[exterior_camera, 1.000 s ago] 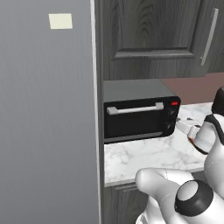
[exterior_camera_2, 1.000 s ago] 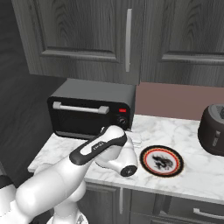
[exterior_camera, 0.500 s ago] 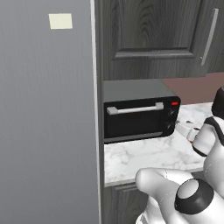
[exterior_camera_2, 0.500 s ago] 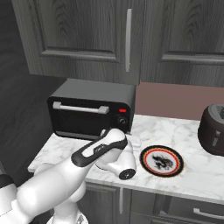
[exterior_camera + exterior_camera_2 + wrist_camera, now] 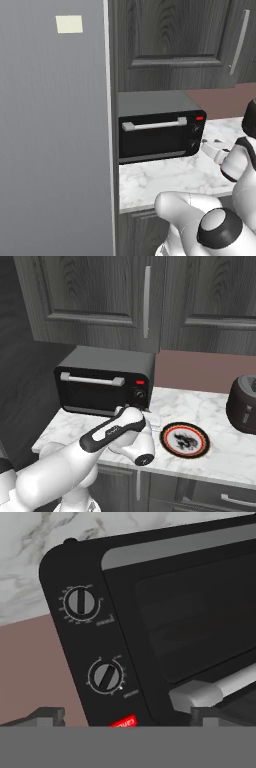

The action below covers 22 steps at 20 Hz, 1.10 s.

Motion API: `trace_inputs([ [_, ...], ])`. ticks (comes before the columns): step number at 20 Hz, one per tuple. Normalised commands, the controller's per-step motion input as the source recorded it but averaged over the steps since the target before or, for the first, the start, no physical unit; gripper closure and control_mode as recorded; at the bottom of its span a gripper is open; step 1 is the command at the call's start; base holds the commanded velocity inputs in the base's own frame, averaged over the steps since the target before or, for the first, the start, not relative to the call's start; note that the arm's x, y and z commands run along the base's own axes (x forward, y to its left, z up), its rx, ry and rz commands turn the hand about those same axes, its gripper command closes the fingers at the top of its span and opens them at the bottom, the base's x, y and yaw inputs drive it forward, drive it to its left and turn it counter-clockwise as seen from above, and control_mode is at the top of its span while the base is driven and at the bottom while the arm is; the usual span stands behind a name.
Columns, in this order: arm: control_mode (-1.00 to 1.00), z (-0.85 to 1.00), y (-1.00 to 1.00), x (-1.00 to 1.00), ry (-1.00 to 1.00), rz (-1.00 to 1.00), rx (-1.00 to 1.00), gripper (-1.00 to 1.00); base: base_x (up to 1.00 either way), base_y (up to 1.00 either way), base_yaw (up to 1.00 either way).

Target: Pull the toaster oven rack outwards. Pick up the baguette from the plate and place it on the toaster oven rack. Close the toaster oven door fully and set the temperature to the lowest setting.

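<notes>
The black toaster oven point(image 5: 159, 131) stands on the marble counter with its toaster oven door point(image 5: 94, 391) shut, the silver handle point(image 5: 92, 378) along its top edge. The toaster oven rack is hidden behind the door. My gripper point(image 5: 211, 148) hovers open just in front of the oven's knob side, holding nothing. The hand view is rolled over and shows my gripper point(image 5: 127, 716) facing the two knobs point(image 5: 106, 677), the red light point(image 5: 123, 722) and the handle end point(image 5: 212, 690). The plate point(image 5: 185, 440) lies bare to the oven's right. The baguette is out of view.
A large dark rounded vessel point(image 5: 244, 403) stands at the counter's right end. A tall grey panel point(image 5: 55, 140) walls off the oven's left side. Dark cabinets point(image 5: 145, 301) hang above. My arm's elbow point(image 5: 125, 431) overhangs the counter's front edge.
My hand has sunk slightly in front of the oven's knob side. The oven door stays shut and the plate has not moved.
</notes>
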Motion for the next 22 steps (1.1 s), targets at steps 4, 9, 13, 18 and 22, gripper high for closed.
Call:
trace_inputs([
  [4,-1.00,0.00,0.05,0.00,-0.01,-0.07,0.00,-1.00,0.00,0.00,0.00],
  [9,-1.00,0.00,0.01,0.00,-0.02,-0.09,0.00,-1.00,0.00,0.00,0.00],
  [13,-1.00,0.00,0.00,0.00,-0.03,-0.07,0.00,-1.00,0.00,0.00,0.00],
  [18,-1.00,0.00,0.00,0.00,-0.01,-0.06,0.00,-1.00,0.00,0.00,0.00],
  [22,-1.00,-0.01,0.00,0.00,0.00,-0.03,0.00,-1.00,0.00,0.00,0.00],
])
